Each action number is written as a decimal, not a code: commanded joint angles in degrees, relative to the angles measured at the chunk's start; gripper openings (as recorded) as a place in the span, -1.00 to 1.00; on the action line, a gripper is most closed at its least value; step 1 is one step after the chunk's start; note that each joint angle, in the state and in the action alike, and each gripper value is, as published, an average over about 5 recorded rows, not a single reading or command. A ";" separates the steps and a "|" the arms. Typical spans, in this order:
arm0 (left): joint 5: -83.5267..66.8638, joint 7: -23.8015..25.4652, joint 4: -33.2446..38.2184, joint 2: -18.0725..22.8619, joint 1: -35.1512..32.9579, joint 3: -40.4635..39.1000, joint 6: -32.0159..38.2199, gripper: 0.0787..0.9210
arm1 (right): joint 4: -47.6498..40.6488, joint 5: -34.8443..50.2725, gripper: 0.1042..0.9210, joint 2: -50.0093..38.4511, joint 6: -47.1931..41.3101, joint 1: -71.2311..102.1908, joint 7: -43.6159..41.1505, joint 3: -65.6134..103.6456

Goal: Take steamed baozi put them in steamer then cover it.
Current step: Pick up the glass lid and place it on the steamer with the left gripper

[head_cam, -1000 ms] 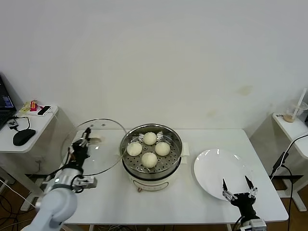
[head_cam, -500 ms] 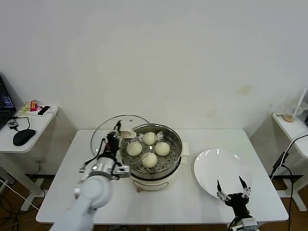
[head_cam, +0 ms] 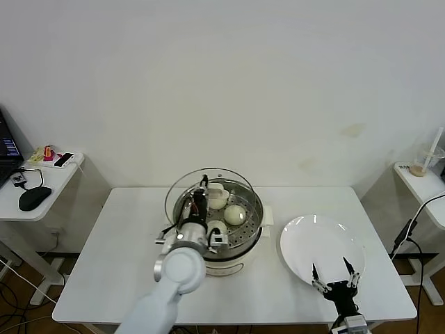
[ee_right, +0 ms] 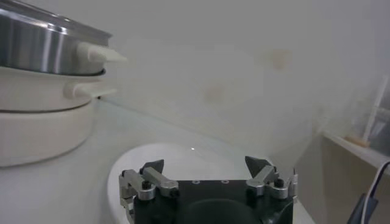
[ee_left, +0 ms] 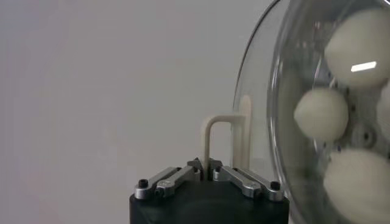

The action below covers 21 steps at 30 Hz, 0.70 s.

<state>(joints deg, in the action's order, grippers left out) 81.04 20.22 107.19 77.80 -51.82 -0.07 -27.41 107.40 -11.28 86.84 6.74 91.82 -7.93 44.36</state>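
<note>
Left gripper (ee_left: pixel 206 163) fingers clamp cover (head_cam: pixel 182 197) handle, apparently above steamer (head_cam: pixel 252 221); right gripper (head_cam: pixel 335 270) fingers apart.

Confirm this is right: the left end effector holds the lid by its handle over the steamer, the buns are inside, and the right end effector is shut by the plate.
One thing is wrong: the right end effector is open, its fingers spread apart, as the right wrist view shows. The rest stands: the left end effector holds the lid by its handle over the steamer, the buns are inside, and the right one sits by the plate.
</note>
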 commanded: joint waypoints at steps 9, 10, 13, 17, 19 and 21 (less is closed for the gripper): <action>6.18 1.84 -4.12 6.15 -0.30 -0.82 0.06 -0.86 | -0.68 -0.84 0.76 0.38 0.57 -0.41 0.14 -1.06; 6.31 1.77 -4.24 6.27 -0.40 -0.75 0.12 -0.86 | -0.68 -0.84 0.76 0.40 0.57 -0.43 0.15 -1.14; 6.80 1.60 -4.49 6.50 -0.84 -0.52 0.35 -0.86 | -0.72 -0.88 0.76 0.32 0.53 -0.36 0.18 -1.13; 7.28 1.38 -4.60 6.72 -1.54 -0.14 0.58 -0.86 | -0.97 -0.92 0.76 0.09 0.63 -0.21 0.20 -0.83; 7.48 1.26 -4.67 6.86 -1.72 -0.02 0.64 -0.86 | -1.18 -0.92 0.76 -0.01 0.73 -0.18 0.21 -0.74; 7.53 1.14 -4.77 6.90 -1.75 0.07 0.68 -0.86 | -1.30 -0.92 0.76 -0.04 0.78 -0.17 0.23 -0.76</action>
<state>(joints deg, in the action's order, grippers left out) 87.48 21.32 103.02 83.81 -53.29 0.11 -26.70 106.33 -12.11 86.81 7.29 91.68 -7.77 43.70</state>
